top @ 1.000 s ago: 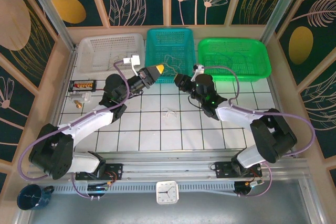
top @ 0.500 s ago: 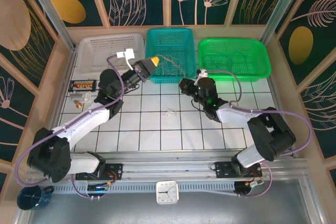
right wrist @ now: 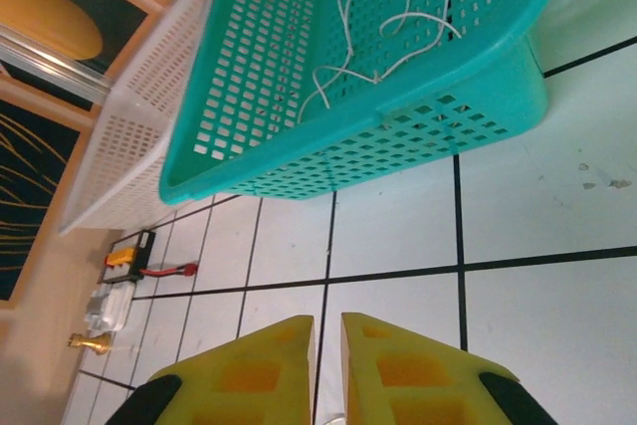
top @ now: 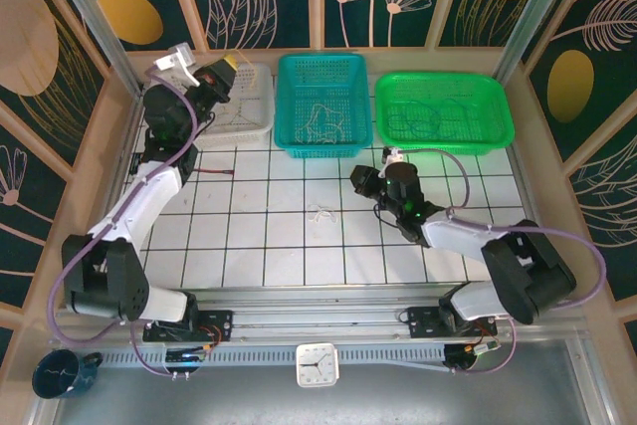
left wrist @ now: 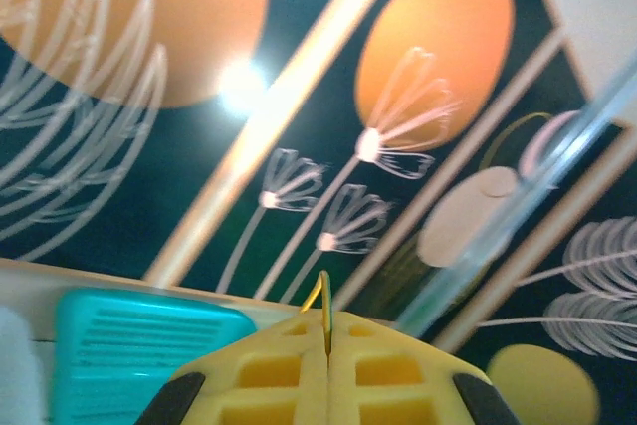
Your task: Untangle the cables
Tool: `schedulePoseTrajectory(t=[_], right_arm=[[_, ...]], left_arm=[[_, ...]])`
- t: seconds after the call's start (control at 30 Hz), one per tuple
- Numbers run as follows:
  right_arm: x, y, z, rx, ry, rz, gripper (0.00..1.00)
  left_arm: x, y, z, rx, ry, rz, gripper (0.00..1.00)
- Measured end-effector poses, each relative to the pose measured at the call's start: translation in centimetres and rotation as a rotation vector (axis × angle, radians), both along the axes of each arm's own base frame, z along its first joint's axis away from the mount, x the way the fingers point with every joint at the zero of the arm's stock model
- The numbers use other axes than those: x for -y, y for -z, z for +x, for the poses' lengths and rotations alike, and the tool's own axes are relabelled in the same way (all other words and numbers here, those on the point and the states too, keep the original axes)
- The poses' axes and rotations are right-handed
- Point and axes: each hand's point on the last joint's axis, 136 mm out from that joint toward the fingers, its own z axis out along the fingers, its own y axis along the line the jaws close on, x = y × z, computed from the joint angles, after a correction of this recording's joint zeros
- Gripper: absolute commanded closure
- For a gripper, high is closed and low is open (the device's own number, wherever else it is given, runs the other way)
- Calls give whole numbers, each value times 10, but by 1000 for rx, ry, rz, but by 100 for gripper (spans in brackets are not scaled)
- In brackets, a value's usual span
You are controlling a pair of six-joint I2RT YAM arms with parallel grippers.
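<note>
Swung left pincer (top: 227,65), pressed together, from teal basket (top: 320,149) to white basket (top: 239,134); right pincer (right wrist: 325,340) barely spread. Sorting stage, likely; next, grab leftover cables (top: 320,214) on surface (top: 289,246).

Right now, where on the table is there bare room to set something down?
Bare tiles lie between the cable knot and the left arm, and along the near row. The back is crowded: white basket, teal basket, green basket side by side; the right arm covers the right tiles.
</note>
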Motion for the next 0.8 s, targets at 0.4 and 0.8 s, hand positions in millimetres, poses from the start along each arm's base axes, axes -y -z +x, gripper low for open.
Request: schedulePoseTrajectory(t=[0.4,0.8], right_arm=[[6,-18,-27,15,-64,0,68],[-16,2,-53,-30,-202,-75,53]], left_arm=[[-63,77,96,-193,-282,224,100],[-93,186,131,-446,-315,324,67]])
